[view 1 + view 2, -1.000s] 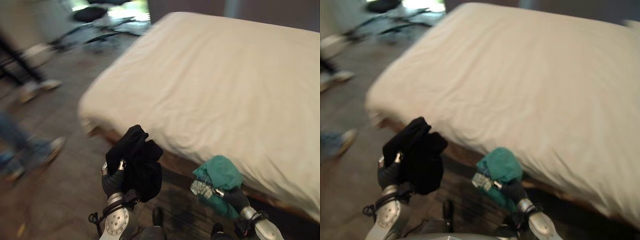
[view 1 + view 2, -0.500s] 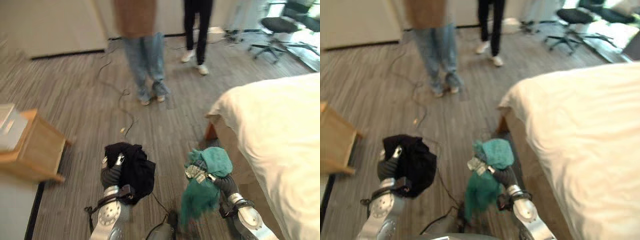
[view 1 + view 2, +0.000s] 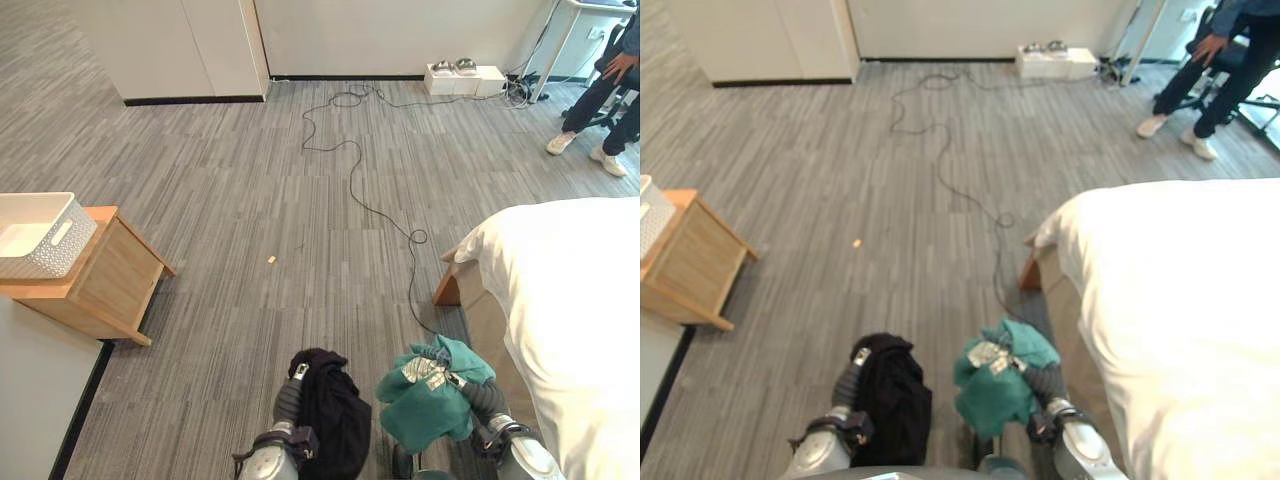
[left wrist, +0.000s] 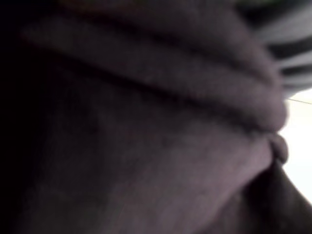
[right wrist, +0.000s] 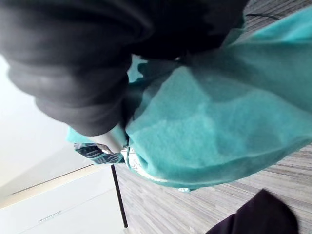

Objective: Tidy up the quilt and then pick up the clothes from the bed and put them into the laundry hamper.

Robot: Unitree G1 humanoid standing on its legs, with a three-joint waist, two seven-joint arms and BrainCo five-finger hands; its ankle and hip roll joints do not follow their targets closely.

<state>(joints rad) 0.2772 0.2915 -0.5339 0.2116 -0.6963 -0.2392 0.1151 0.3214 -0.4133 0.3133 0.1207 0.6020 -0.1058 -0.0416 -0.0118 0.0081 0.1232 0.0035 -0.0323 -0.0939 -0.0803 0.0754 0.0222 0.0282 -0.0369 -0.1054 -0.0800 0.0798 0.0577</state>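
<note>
We saw the left hand (image 3: pixel 291 392) at 6 o'clock, fingers curled into a black garment (image 3: pixel 333 412) that hung from it above the floor (image 3: pixel 250 200). The right hand (image 3: pixel 470 392) at 5 o'clock was closed round a teal garment (image 3: pixel 428 400), bunched and drooping just beside the black one. The bed (image 3: pixel 570 290) with its smooth white quilt (image 3: pixel 1180 300) lay at 3 o'clock. A white basket (image 3: pixel 35 235) sat on a wooden stand (image 3: pixel 100 280) at 9 o'clock. A cable (image 3: pixel 350 170) trailed across the floor at 12. A person's legs (image 3: pixel 600 110) showed at 2 o'clock.
</note>
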